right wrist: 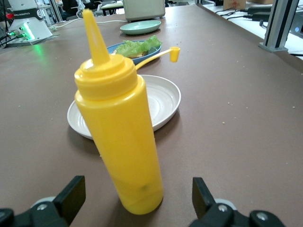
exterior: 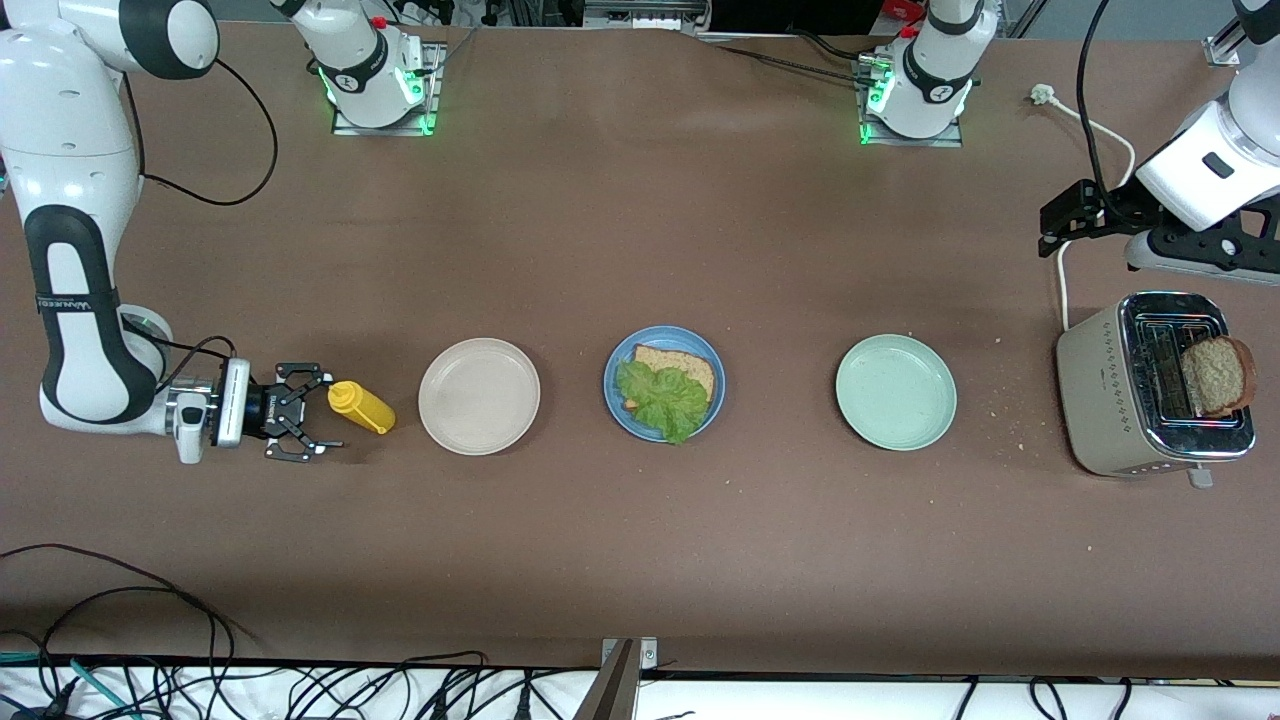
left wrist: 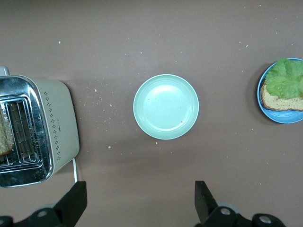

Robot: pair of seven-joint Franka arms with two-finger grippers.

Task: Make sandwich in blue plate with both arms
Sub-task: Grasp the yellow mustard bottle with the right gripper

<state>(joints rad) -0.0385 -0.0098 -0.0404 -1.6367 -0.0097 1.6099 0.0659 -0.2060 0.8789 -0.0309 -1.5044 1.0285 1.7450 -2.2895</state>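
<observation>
Brown table (exterior: 640, 560) fills frame, crumbs at right. Toaster (exterior: 1120, 400) at right edge. Blue plate (exterior: 614, 385), centre, carries toast (exterior: 690, 365) and lettuce (exterior: 660, 400). Right gripper (exterior: 318, 410), lower left, open beside yellow bottle (exterior: 362, 407), empty. Left gripper (left wrist: 139, 201), upper right, open, empty.

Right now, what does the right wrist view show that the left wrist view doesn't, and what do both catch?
Only the right wrist view shows the yellow squeeze bottle standing upright between the open fingers of the right pincer, with the beige plate just past it.

Only the left wrist view shows the slice of toast in the toaster slot, plus the open left pincer up over the bare table.

Both show the toaster, the mint-green plate and the blue plate holding bread topped with lettuce.
</observation>
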